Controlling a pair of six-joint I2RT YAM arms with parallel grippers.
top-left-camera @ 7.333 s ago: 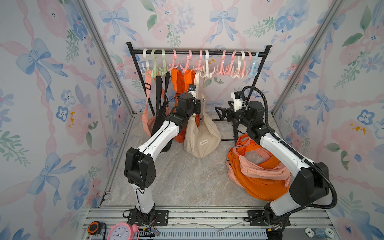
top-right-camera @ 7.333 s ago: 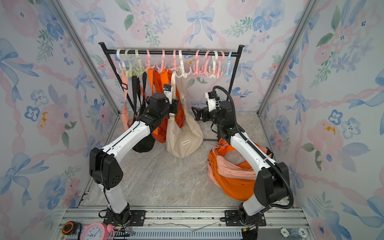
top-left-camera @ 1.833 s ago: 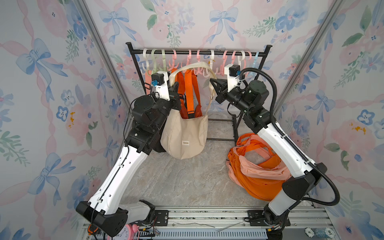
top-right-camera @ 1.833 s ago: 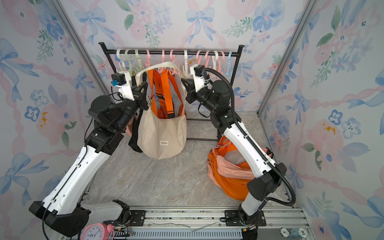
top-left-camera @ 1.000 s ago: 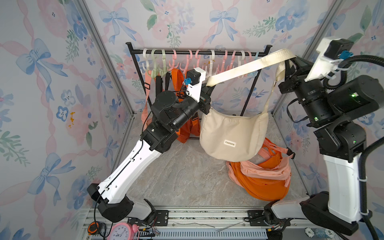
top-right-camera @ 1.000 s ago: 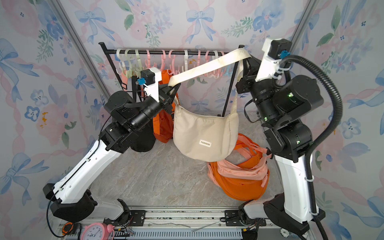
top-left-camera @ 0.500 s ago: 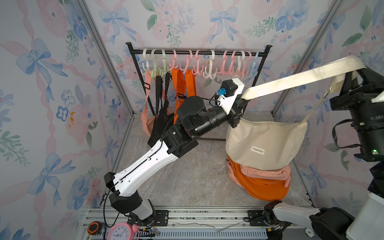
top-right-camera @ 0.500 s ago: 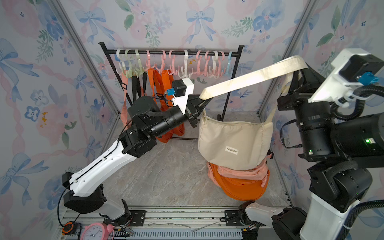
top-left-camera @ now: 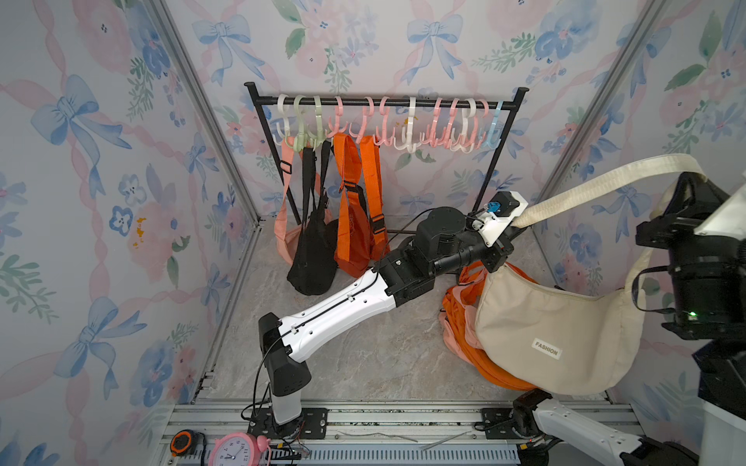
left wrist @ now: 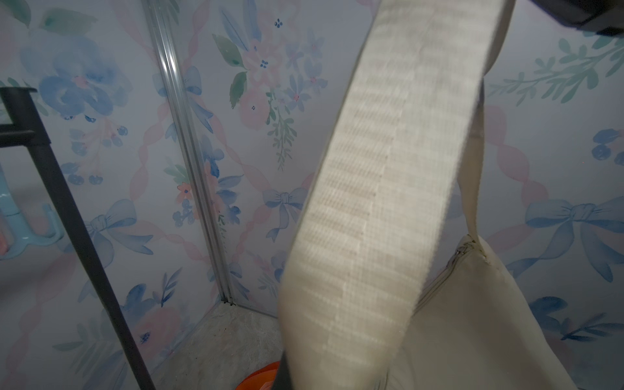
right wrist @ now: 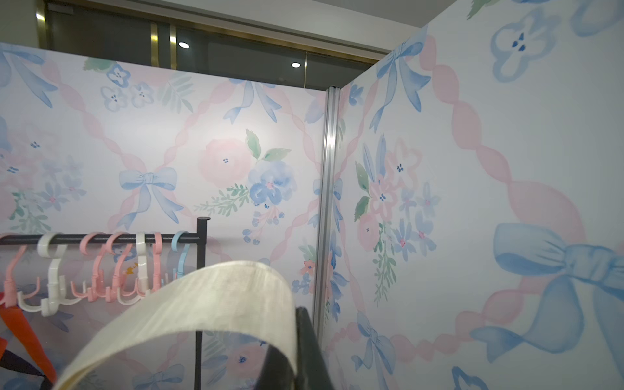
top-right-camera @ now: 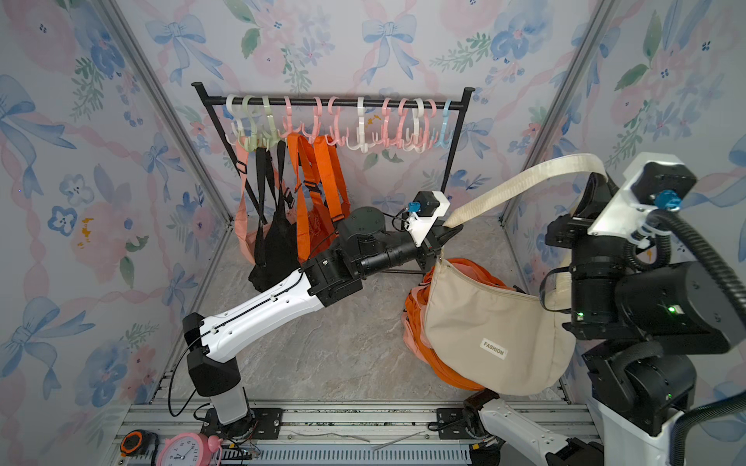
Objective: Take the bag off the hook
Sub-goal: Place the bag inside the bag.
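**Over the orange heap: bag is off the rack**

Beige bag (top-left-camera: 557,322) hangs in mid-air at the right of the cell, low over the heap of orange bags (top-left-camera: 494,373) on the floor. I can't tell whether it touches them. Its strap (top-left-camera: 605,177) arches loosely between my arms. My left gripper (top-left-camera: 512,230) is pressed together on the lower end, and my right gripper (top-right-camera: 596,181) pinches it up high. Two seconds back that strap was still up in front of the hooks (top-left-camera: 411,121). Since then I've carried it away from the rack (top-left-camera: 355,103), and in the last half second further right and lower. I judge the unhooking done; only setting down and letting go remain.
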